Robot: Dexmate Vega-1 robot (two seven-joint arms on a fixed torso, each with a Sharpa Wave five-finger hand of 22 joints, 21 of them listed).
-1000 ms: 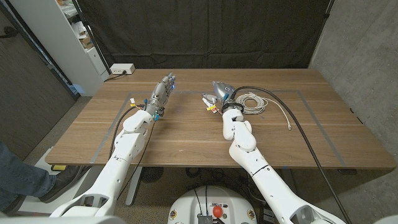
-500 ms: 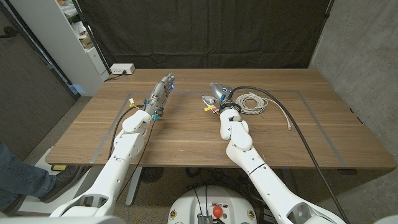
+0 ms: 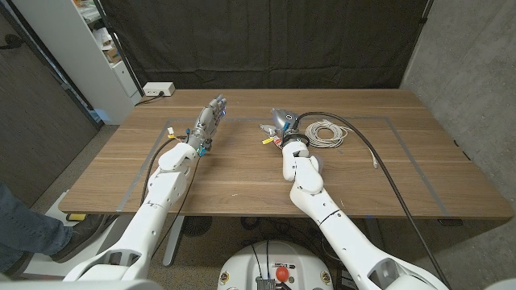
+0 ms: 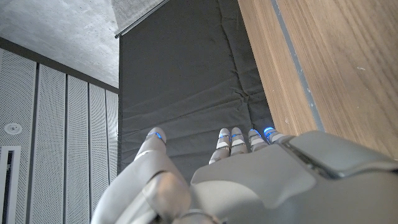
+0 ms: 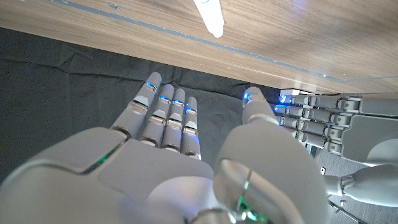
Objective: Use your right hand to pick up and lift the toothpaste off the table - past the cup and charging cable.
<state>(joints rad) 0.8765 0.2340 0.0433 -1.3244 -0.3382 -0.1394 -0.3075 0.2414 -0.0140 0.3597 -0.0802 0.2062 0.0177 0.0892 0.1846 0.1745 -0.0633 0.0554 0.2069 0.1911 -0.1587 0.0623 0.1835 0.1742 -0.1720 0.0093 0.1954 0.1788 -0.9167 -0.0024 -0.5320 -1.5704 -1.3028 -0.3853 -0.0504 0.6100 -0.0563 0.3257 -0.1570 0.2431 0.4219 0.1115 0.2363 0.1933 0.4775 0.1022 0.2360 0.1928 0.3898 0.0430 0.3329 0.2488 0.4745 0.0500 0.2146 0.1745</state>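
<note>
**Toothpaste (image 5: 210, 15) untouched, beneath the right hand**

Lies on the counter (image 3: 242, 173) beneath the right robot hand (image 5: 186, 155), fingers spread and empty, likely lined up for the reach. Coiled charging cable (image 3: 326, 134) close beside. Left robot hand (image 3: 208, 121) parked well apart, fingers straight, holding nothing.

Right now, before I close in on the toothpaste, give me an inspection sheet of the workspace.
Surface: brown wooden table marked with a grey tape outline.
Job's things: white toothpaste tube lies on the table beneath the right hand, not held; cup cannot be made out.
Clutter: white box at the table's back left corner.
Hands: right hand holds nothing, fingers apart; left hand holds nothing, fingers extended.
Cables: coiled white charging cable lies on the table to the right of the right hand, one loose end trailing toward the table's right side.
Surroundings: black curtain behind the table; white shelf unit and a person's leg in jeans at the left.
</note>
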